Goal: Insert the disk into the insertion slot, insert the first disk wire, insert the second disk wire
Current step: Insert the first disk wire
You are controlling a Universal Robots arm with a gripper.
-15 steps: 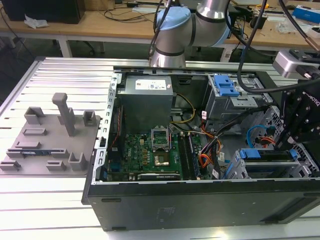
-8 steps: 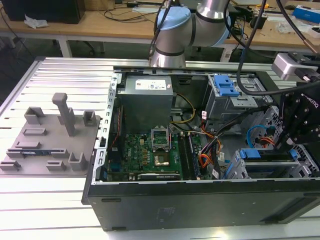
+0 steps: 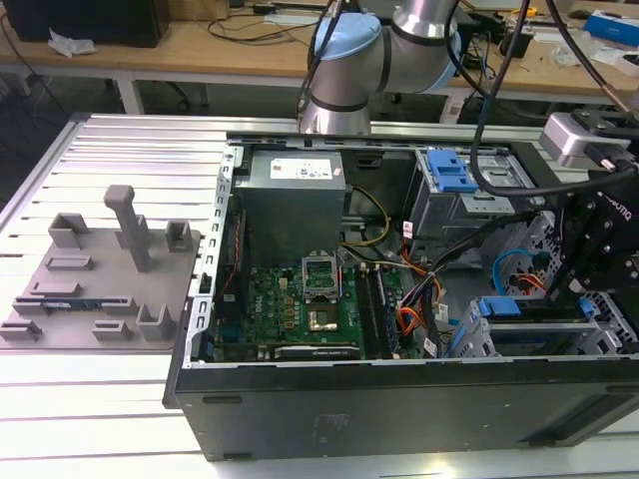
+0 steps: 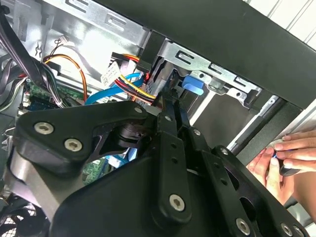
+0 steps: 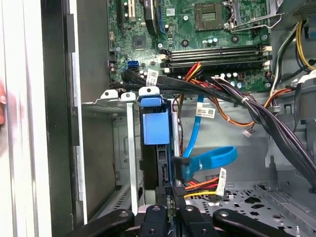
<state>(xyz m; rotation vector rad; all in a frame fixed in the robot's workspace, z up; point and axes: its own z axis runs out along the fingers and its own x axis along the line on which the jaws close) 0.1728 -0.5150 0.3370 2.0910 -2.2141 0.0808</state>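
- The case (image 3: 399, 419) is laid open on its side.
- The slot (image 5: 106, 104), a sheet-metal cage, is set in a case corner.
- The disk (image 5: 152, 123) is seated in the slot. It is judged stiff, weighty and shock-sensitive, best held by its blue carrier's edges.
- The gripper (image 5: 168, 215) is poised at the disk's end; whether it is clamped cannot be told.
- 2 wires are seen there: a blue wire (image 5: 210, 159) touching the disk, and a red-yellow wire (image 5: 197, 186) beside the gripper.

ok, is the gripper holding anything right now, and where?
Cannot tell. The gripper sits at the black wire connector by the disk; whether it holds anything there isn't visible.
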